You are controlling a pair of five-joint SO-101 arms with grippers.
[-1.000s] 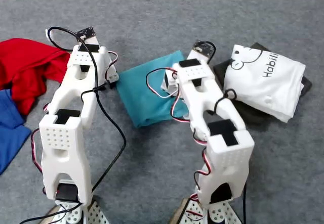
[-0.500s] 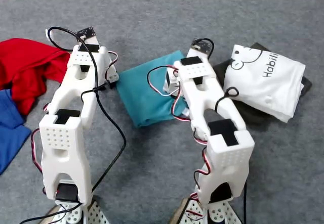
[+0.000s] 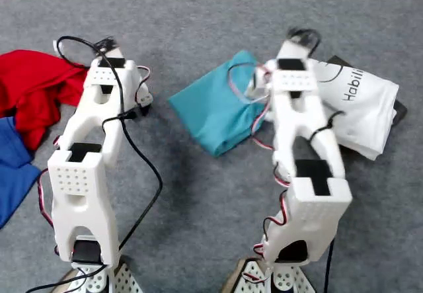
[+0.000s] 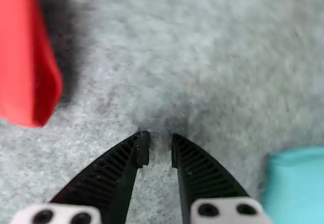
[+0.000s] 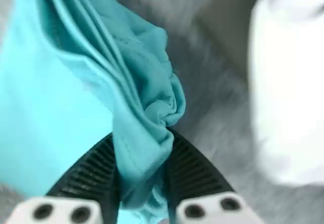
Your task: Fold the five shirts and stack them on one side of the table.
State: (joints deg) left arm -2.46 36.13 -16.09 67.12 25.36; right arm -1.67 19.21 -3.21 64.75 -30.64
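From the high view, the tabletop [image 3: 198,200] gives me open grey felt along the top of the frame up to its far edge, and again in the lower middle between the two arm bases. The left edge is crowded. The red shirt [image 3: 33,84] lies bunched at the upper left, and the blue shirt [image 3: 12,167] below it is cut off by the frame. At the right, the folded white shirt [image 3: 360,104] sits on a dark shirt [image 3: 398,116] whose corners stick out from under it. The teal shirt [image 3: 215,111] is in the upper middle, turned on a diagonal, and its right side disappears under my right arm's wrist. My right wrist view shows what the arm covers from above. The right tool [image 5: 143,138] is clamped on a gathered fold of teal cloth, which bulges out past the tips. The white shirt is close by, with a strip of tabletop between them. The left tool [image 4: 158,148] points down at bare felt with its tips a narrow gap apart and nothing between them. It sits between the hem of the red shirt and a corner of the teal one, touching neither. From the high view, I can't see those tips under the left arm.
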